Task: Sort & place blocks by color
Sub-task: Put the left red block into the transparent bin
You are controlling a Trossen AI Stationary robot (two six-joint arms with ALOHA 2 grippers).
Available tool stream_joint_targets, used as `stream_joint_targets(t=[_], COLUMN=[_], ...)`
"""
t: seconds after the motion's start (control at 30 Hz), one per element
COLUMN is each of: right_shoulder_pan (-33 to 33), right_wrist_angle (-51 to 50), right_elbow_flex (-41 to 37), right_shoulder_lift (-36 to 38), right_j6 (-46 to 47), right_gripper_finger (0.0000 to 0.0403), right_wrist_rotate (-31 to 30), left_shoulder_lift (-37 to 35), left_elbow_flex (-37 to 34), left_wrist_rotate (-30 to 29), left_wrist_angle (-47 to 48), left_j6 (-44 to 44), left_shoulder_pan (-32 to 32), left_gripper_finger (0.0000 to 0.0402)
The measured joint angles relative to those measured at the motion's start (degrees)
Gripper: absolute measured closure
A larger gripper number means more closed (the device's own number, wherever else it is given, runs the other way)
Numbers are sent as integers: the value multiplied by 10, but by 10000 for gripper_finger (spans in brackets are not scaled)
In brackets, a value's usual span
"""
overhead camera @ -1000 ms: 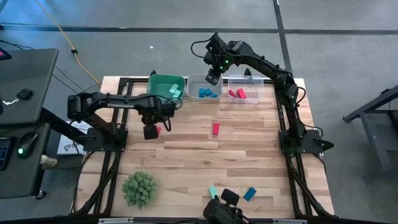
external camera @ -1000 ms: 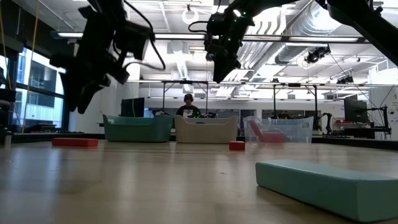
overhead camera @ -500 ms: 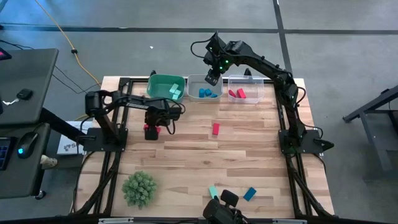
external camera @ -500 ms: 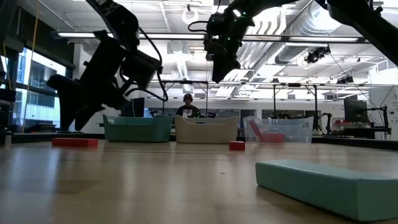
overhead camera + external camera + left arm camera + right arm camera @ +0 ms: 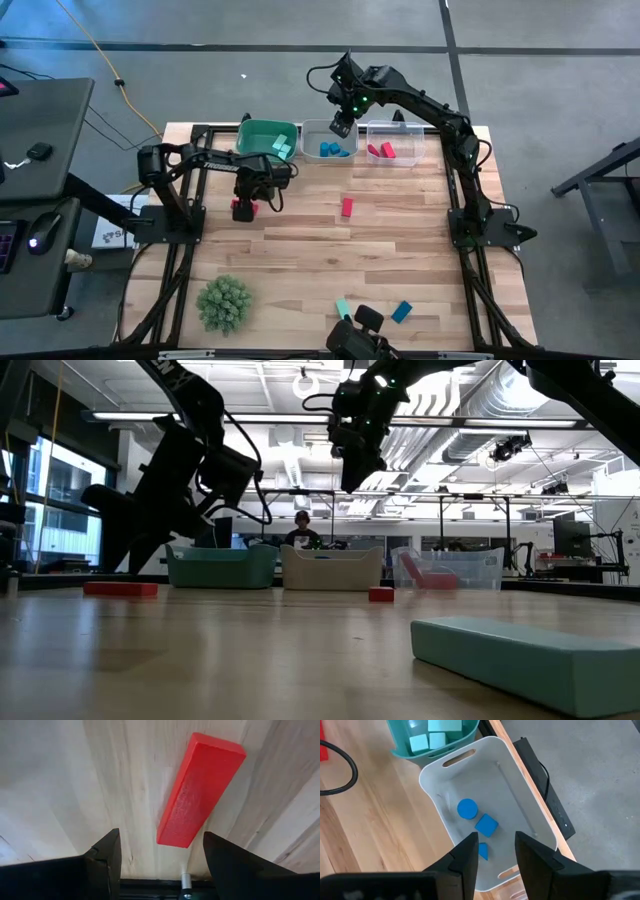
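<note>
Your flat red rectangular bar (image 5: 200, 790) lies on the pale wooden worktop (image 5: 330, 260) near its left side, in front of the green bin (image 5: 262, 138). Your left hand (image 5: 243, 207) is low over that bar, fingers (image 5: 102, 860) partly open; the bar's near end sits between them, and nothing is gripped.

A second, shorter red block (image 5: 347, 206) rests mid-worktop, well apart from the first. At the front edge lie 1 light teal bar (image 5: 343, 308) and 1 blue block (image 5: 401, 311).

Along the back edge stand 3 bins in a row: the green bin holds light teal blocks (image 5: 437, 732), the white bin (image 5: 520, 820) holds 3 blue pieces (image 5: 477, 822), and the clear bin (image 5: 395, 132) holds red blocks (image 5: 381, 151).

Your right hand (image 5: 342, 125) hangs above the white bin, fingers (image 5: 467, 855) partly apart and empty.

A green spiky ball (image 5: 224, 302) sits at the front left corner. In the low view, a person (image 5: 302, 532) shows behind the bins.
</note>
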State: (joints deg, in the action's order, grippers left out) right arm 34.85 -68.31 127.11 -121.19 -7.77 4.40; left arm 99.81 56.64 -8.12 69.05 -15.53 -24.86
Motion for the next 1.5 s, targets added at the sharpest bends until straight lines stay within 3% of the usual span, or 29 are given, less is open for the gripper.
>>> stream_joint_targets(t=[0.17,0.47,1.0,1.2,1.5], right_shoulder_pan=[0,0,0,0,0], right_wrist_angle=[0,2,4,4,4], right_elbow_flex=[0,0,0,0,0], right_shoulder_lift=[0,0,0,0,0], right_j6=[0,0,2,2,2], right_gripper_finger=[284,284,284,284,284], right_wrist_rotate=[-1,-1,-1,-1,-1], left_shoulder_lift=[5,77,82,81,81], left_elbow_flex=[0,0,0,0,0], left_wrist_rotate=[4,7,-5,-9,-9], left_wrist_angle=[1,8,-17,-28,-29], left_j6=[-2,7,-2,-3,-14], left_shoulder_pan=[0,6,5,5,5], left_gripper_finger=[200,200,206,246,346])
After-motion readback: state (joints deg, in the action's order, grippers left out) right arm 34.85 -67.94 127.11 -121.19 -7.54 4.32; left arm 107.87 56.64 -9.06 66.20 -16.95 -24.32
